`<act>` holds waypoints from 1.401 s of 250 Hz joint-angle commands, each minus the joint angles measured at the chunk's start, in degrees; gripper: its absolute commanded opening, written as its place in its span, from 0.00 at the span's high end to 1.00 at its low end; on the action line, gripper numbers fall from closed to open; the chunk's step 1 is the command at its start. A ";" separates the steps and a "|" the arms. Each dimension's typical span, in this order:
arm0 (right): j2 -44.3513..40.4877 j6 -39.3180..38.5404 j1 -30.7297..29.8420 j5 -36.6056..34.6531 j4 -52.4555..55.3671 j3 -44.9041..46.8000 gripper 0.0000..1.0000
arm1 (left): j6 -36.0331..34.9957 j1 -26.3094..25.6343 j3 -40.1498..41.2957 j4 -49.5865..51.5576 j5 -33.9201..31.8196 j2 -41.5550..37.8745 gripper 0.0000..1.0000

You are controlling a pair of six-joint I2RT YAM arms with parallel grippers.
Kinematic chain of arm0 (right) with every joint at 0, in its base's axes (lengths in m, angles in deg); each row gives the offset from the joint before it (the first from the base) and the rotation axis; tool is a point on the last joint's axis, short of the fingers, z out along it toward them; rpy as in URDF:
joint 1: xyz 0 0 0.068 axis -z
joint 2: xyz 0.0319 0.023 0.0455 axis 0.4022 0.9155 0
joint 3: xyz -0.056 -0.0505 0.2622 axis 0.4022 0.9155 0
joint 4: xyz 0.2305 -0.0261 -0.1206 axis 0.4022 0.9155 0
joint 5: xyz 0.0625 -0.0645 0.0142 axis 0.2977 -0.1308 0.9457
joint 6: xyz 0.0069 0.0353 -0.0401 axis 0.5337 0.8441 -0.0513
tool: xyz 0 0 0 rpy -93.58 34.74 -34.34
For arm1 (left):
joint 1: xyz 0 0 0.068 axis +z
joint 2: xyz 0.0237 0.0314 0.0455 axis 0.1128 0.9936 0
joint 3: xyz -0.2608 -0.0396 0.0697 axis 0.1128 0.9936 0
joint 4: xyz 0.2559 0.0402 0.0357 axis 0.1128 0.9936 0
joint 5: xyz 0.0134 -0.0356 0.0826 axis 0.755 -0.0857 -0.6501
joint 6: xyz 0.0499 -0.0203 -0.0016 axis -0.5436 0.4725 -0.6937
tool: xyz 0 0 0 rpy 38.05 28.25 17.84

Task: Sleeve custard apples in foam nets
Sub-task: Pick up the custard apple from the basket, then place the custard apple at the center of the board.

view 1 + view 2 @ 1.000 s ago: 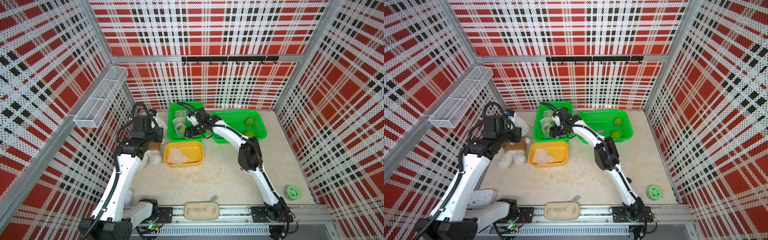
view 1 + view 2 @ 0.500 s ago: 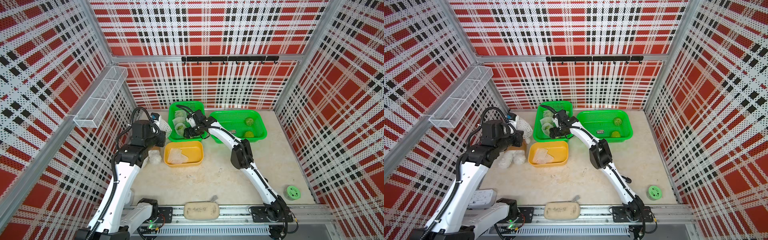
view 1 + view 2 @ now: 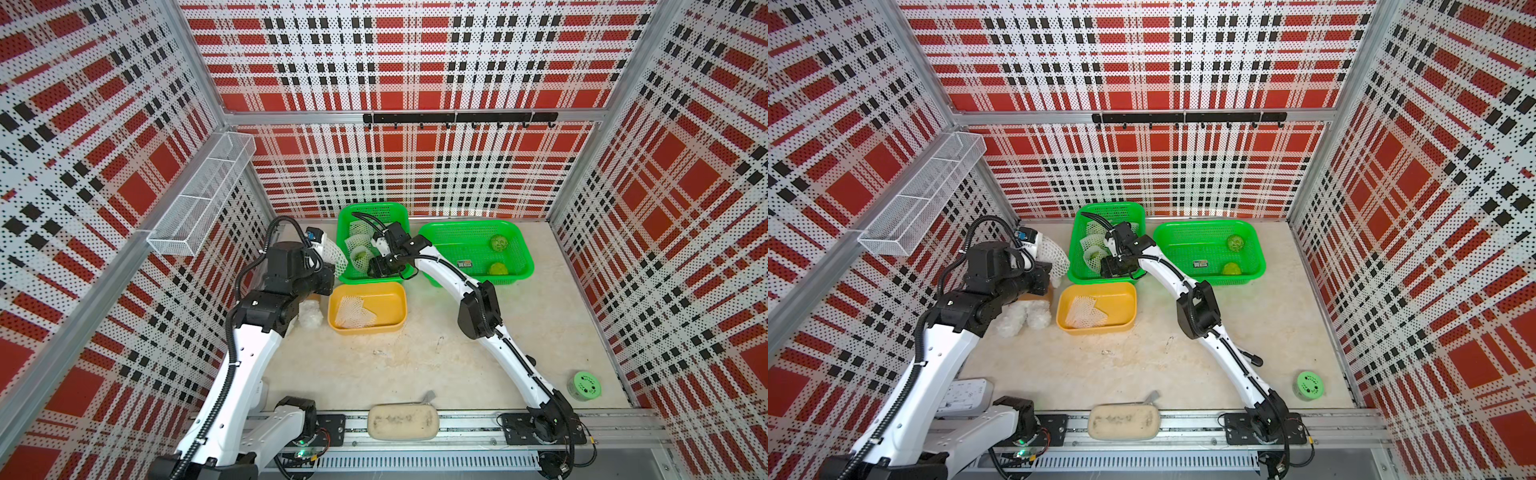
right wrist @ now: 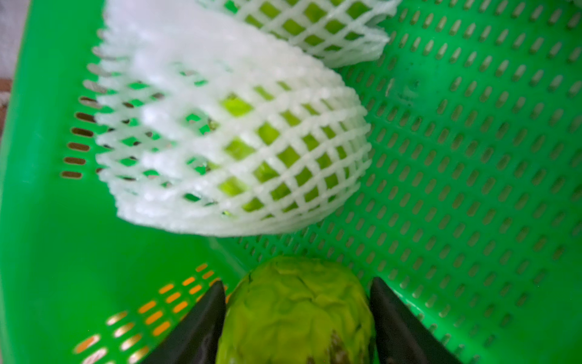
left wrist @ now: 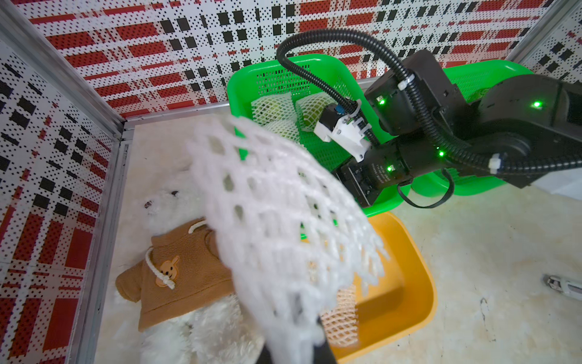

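My right hand (image 4: 297,285) is down inside the small green basket (image 4: 472,157). Its two dark fingers (image 4: 201,321) press against either side of a bare custard apple (image 4: 296,312), so it is clamped on that fruit. Close by in the same basket lies a sleeved custard apple (image 4: 239,148), its yellow-green skin showing through the white mesh. A second sleeved fruit (image 4: 315,28) sits just past it. In both top views this hand (image 3: 379,268) sits at the lower edge of the small green basket (image 3: 371,208), a little below the middle of the frame.

My left hand (image 5: 296,351) is pinched together on a foam net (image 5: 283,220), which fans out wide from the fingers. In a top view that net (image 3: 332,253) hangs just left of the small green basket, lifted off the desk (image 3: 415,365).

Directly below the small basket in the frame is a yellow tray (image 3: 399,291) with a flat foam net (image 3: 353,313) lying in it. To its left, partly under my left arm, lies a white plush bear (image 5: 185,274) in a brown hoodie.

To the right of the small basket stands a wide green basket (image 3: 473,226) holding two more bare custard apples (image 3: 498,243) (image 3: 498,269), well apart from my right hand. A pale green round container (image 3: 585,385) stands alone at the lower right of the desk. A beige pouch (image 3: 402,422) rests on the rail at the bottom centre.
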 commanded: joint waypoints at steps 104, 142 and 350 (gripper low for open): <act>-12.87 -4.40 0.82 -2.92 -0.29 3.04 0.60 | 1.87 -0.68 0.62 -2.43 1.52 -1.22 1.00; -19.02 -7.05 0.97 -4.97 0.91 7.40 0.62 | 1.76 -1.29 0.33 -3.12 4.34 -1.00 1.00; -82.35 -4.32 0.07 -9.66 -57.05 121.43 0.55 | 8.29 -32.49 16.90 -31.62 12.54 1.03 1.00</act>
